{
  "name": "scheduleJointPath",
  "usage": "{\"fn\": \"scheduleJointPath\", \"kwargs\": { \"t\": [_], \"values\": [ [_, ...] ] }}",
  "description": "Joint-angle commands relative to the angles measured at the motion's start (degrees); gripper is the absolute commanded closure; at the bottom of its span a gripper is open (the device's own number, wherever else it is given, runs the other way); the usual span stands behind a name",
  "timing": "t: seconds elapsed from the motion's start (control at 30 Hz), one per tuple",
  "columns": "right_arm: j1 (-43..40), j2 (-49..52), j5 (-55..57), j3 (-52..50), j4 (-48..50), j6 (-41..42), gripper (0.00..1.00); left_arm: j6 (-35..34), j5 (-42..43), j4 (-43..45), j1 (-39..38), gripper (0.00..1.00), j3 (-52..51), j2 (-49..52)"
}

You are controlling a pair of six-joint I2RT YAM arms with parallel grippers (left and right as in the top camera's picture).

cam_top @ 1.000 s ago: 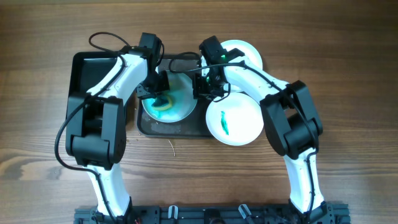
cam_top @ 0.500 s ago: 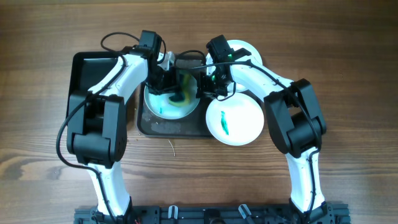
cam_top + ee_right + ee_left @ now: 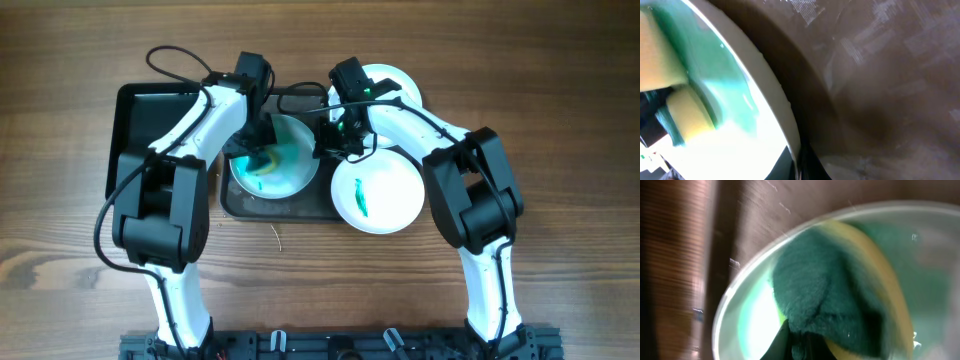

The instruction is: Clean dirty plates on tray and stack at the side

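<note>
A white plate [image 3: 290,165] smeared with teal lies on the left of the dark grey tray [image 3: 285,208]. My left gripper [image 3: 255,140] is shut on a yellow and green sponge [image 3: 263,162] and presses it on that plate; the sponge fills the left wrist view [image 3: 840,295]. My right gripper [image 3: 325,140] is shut on that plate's right rim [image 3: 785,125]. A second plate [image 3: 378,192] with a teal smear lies at the tray's right end. A third white plate [image 3: 392,85] lies behind, partly under my right arm.
A glossy black rectangular container [image 3: 150,130] stands to the left of the tray, under my left arm. Cables loop over the tray's back edge. Wooden table surrounds everything, with bare wood in front of the tray.
My left gripper has swept the sponge back and forth across the plate, now at its left side. The teal smear has spread. The right gripper holds still.
</note>
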Motion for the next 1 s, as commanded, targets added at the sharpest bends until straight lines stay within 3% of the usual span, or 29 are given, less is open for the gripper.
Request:
{"fn": "scheduleJointPath", "kwargs": {
  "t": [0.0,0.07,0.17,0.3,0.47,0.77,0.97],
  "values": [
    [-0.6,1.1,1.2,-1.5,-0.1,-0.3,0.96,11.9,25.5,-2.1,-0.3,0.96,-1.0,0.9],
    [-0.6,1.1,1.2,-1.5,-0.2,-0.1,0.96,12.9,32.8,-0.3,-0.3,0.96,-1.0,0.9],
    [-0.6,1.1,1.3,-1.5,-0.4,-0.2,0.96,12.1,32.6,1.9,0.4,0.96,-1.0,0.9],
    [-0.6,1.1,1.3,-1.5,-0.5,-0.2,0.96,5.1,22.4,3.3,2.8,0.96,-0.1,0.9],
    [-0.6,1.1,1.7,-1.5,-0.4,-0.2,0.96,4.8,11.1,-2.5,6.9,0.96,6.4,-0.7],
    [-0.5,-0.2,2.4,-1.0,-1.1,-0.7,0.96,4.9,5.1,-14.9,15.1,0.96,19.1,-7.0],
    [1.7,-10.3,17.6,-0.7,-5.3,-0.7,0.96,5.1,5.1,-17.9,22.1,0.96,19.3,-9.0]
  ]
}}
